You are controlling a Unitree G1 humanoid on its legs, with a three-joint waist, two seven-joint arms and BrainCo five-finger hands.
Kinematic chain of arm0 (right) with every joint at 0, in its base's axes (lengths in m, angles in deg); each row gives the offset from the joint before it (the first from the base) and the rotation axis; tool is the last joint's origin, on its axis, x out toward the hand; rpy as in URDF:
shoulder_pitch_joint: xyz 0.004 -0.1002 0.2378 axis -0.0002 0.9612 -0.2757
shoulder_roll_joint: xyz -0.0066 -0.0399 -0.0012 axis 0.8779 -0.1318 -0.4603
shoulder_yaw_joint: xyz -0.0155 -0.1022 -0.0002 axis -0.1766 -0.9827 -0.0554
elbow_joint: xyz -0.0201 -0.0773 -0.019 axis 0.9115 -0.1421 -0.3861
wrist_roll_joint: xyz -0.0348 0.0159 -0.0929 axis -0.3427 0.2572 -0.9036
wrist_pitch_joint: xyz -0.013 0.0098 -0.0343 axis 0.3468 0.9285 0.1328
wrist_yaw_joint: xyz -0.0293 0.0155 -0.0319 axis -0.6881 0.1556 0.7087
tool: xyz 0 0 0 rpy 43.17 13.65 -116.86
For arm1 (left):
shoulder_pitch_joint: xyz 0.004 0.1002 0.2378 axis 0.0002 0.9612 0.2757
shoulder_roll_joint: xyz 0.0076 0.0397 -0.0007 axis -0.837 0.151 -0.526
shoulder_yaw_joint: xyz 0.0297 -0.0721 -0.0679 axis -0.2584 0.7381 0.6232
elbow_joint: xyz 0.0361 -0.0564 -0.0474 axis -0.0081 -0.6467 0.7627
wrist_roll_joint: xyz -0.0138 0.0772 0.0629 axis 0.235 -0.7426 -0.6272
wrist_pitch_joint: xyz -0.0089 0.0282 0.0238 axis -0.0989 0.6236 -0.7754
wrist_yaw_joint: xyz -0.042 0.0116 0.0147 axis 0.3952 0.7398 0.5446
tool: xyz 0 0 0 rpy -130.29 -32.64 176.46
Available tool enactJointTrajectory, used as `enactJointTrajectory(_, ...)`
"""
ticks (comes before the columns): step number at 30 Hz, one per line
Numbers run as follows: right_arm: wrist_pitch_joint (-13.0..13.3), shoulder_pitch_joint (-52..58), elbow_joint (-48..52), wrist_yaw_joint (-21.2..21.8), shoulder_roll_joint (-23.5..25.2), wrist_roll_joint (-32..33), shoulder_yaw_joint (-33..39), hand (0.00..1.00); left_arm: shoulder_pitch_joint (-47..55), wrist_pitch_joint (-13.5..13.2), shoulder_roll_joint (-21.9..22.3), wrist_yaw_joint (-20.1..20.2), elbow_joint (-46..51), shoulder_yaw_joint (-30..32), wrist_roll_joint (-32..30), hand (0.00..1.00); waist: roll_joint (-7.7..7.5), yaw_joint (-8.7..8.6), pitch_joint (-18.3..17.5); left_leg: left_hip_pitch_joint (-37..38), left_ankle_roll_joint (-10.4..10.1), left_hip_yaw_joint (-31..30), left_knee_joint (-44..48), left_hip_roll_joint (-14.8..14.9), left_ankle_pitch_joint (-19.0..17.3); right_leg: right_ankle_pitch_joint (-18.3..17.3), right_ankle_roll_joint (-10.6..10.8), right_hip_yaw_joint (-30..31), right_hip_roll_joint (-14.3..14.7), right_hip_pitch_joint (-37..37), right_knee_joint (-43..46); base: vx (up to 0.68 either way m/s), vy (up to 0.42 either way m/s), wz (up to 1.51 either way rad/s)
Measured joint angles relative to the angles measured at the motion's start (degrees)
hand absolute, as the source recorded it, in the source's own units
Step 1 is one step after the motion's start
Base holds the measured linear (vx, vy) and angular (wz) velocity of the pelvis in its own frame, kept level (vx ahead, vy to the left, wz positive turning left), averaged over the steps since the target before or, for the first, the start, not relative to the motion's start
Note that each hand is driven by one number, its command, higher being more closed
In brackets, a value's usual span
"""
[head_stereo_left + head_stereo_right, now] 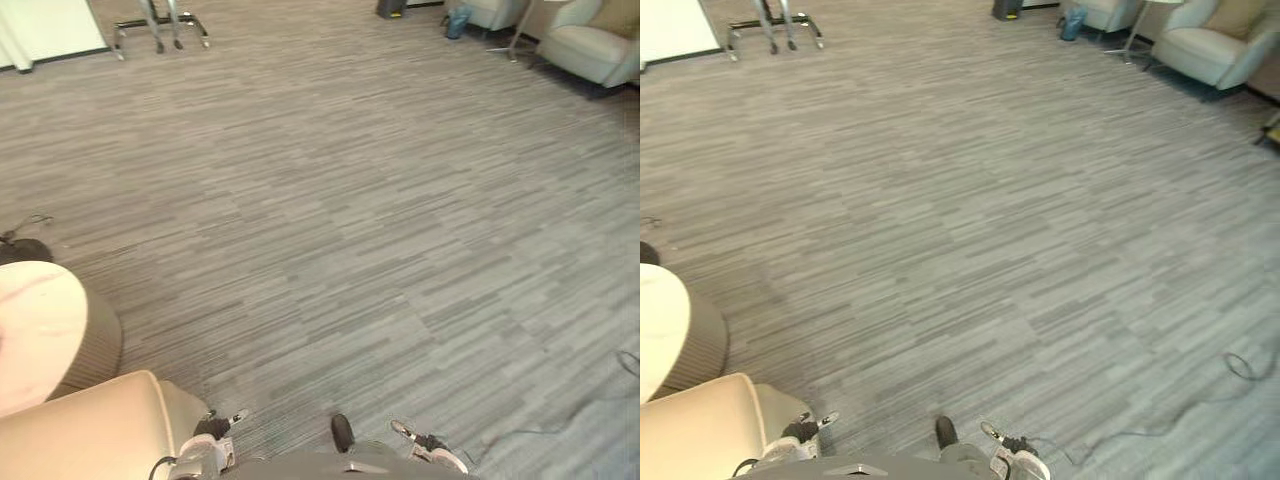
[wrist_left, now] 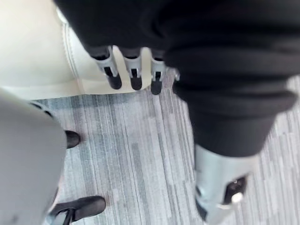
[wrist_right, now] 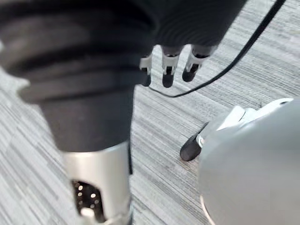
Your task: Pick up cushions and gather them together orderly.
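Note:
A tan cushion point(image 1: 615, 15) lies on the seat of a pale armchair point(image 1: 590, 48) at the far right corner of the room, well away from me. My left hand point(image 2: 133, 70) hangs at my side with straight fingers and holds nothing; past its fingertips shows a cream upholstered seat point(image 2: 33, 47). My right hand point(image 3: 168, 65) also hangs open and empty over the grey carpet.
The cream seat point(image 1: 90, 430) stands close at my lower left, with a round pale table point(image 1: 35, 325) just beyond it. A second armchair point(image 1: 490, 12) and a metal stand point(image 1: 160, 28) are at the far side. Striped grey carpet point(image 1: 340, 220) stretches between.

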Motion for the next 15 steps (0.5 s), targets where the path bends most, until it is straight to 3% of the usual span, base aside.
enactJointTrajectory(3, -0.04, -1.73, 0.01, 0.02, -0.4, -0.12, -1.14, 0.0, -0.02, -0.01, -0.05, 0.06, 0.37, -0.6, -0.15, 0.0, 0.14, 0.18, 0.44, -0.82, -0.15, 6.68, 0.14, 0.39, -1.32, 1.69, -0.86, 3.37, 0.93, -1.95, -2.35, -0.13, -0.01, -1.05)
enactJointTrajectory(4, -0.04, -2.37, -0.08, 0.08, -0.93, -0.63, -1.55, 0.0, -0.05, -0.05, 0.11, 0.04, 0.42, -1.14, -0.16, 0.0, 1.12, 0.49, 0.62, -1.37, -0.09, 9.72, 0.35, 1.56, -1.58, 1.12, -2.36, -0.66, 0.91, -3.17, -1.71, -0.14, -0.044, -1.36)
enactJointTrajectory(5, -0.04, -2.94, -0.33, 0.06, -1.38, -0.66, -1.9, 0.0, -0.12, -0.07, 0.14, 0.04, 0.47, -1.35, -0.16, 0.0, 1.77, 0.76, 1.02, -1.37, -0.13, 11.4, 0.39, 2.21, -1.6, 1.03, -2.51, -4.02, 0.83, -4.23, -0.4, -0.05, -0.082, -1.34)
enactJointTrajectory(6, -0.06, -3.75, -0.52, 0.05, -2.17, -0.75, -2.79, 0.0, -0.11, -0.08, 0.01, 0.02, 0.42, -2.19, -0.03, 0.0, 2.87, 0.81, 1.78, -1.25, -0.33, 14.02, 1.16, 3.66, -1.57, 0.4, -2.51, -11.74, 0.8, -5.66, 2.44, 0.1, -0.098, -1.27)
enactJointTrajectory(7, 0.03, -4.04, -0.71, 0.05, -2.62, -1.21, -3.39, 0.0, 0.05, -0.08, -0.31, 0.02, 0.44, -3.05, -0.04, 0.0, 3.37, 0.9, 2.54, -1.41, -0.53, 15.7, 2.7, 4.79, -1.43, -2.04, -4.56, -22.86, -0.6, -6.04, 5.44, 0.13, -0.122, -1.11)
enactJointTrajectory(9, 0.1, -3.75, -1.73, -0.02, -2.78, -1.65, -3.73, 0.0, -0.06, -0.17, -0.97, 0.03, 0.92, -4.24, 0.02, 0.0, 3.32, 1.26, 2.79, -1.19, -0.54, 15.99, 3.75, 5.16, -1.44, -4.58, -5.85, -34.2, -3.31, -5.02, 7.15, 0.14, -0.187, -0.81)
enactJointTrajectory(10, 0.3, -3.71, -1.55, 0.01, -3.86, -1.62, -3.6, 0.0, -0.06, -0.24, -0.76, 0.02, 1.14, -5.26, 0.03, 0.0, 4.09, 0.61, 3.44, -0.19, -1.34, 15.87, 3.62, 5.83, -1.01, -6.65, -6.69, -42.07, -5.06, -4.63, 9.23, 0.16, -0.229, -0.6)
enactJointTrajectory(12, 0.28, -3.94, -1.58, 0.0, -4.01, -1.73, -3.79, 0.0, -0.1, -0.24, -0.58, 0.02, 1.08, -5.67, 0.04, 0.0, 4.51, 0.05, 3.96, 0.49, -2.16, 15.18, 3.52, 6.01, -0.7, -6.85, -6.49, -40.59, -4.17, -4.04, 10.04, 0.11, -0.142, -0.3)
enactJointTrajectory(15, 0.11, -4.07, -1.85, 0.02, -4.38, -1.76, -4.45, 0.0, -0.17, -0.27, -0.51, -0.01, 1.47, -5.77, 0.48, 0.0, 3.98, 0.91, 4.55, 0.96, -3.17, 13.13, 4.41, 7.28, 0.19, -7.76, -6.8, -37.56, -2.4, -3.18, 9.71, 0.08, -0.173, -0.43)
